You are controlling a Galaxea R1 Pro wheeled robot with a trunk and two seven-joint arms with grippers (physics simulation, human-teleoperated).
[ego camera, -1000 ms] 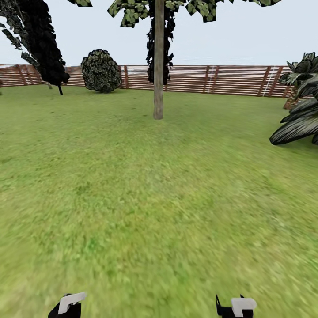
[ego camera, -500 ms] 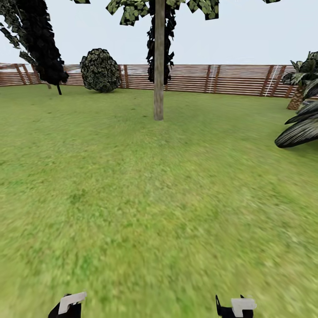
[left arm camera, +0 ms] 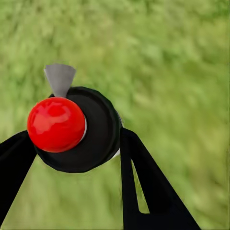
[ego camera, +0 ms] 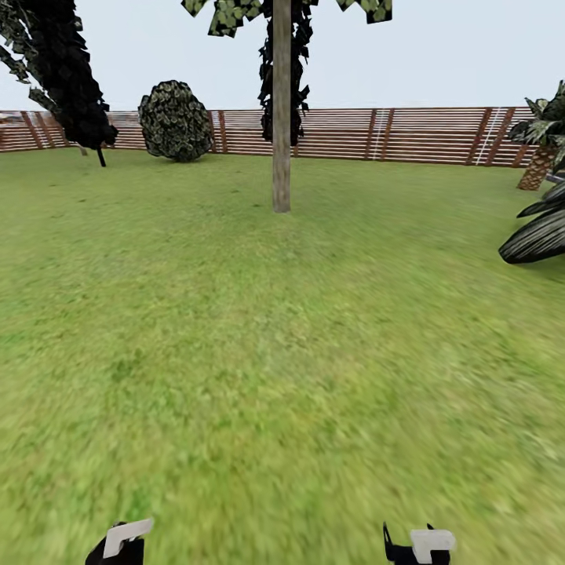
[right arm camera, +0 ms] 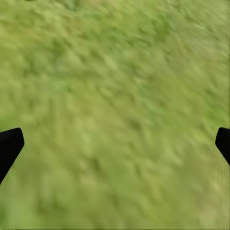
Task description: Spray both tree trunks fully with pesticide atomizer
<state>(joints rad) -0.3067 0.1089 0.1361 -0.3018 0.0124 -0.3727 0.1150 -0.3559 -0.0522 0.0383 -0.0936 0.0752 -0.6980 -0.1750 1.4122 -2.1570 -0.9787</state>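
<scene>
Red-capped atomizer (left arm camera: 72,129) clamped in left fingers (left arm camera: 143,182), right fingers (right arm camera: 10,146) spread wide, tree trunk (ego camera: 282,110) ahead

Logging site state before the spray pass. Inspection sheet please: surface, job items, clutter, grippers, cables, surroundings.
Surface: green lawn, blurred near the robot.
Job's things: atomizer, black body with red cap and grey nozzle, between the left gripper's fingers; pale tree trunk standing ahead; no spray specks seen.
Clutter: nothing seen.
Grippers: left gripper shut on the atomizer; right gripper open over grass.
Cables: nothing seen.
Surroundings: slatted wooden fence, round bush, black-foliaged tree, palm-like plants.
</scene>
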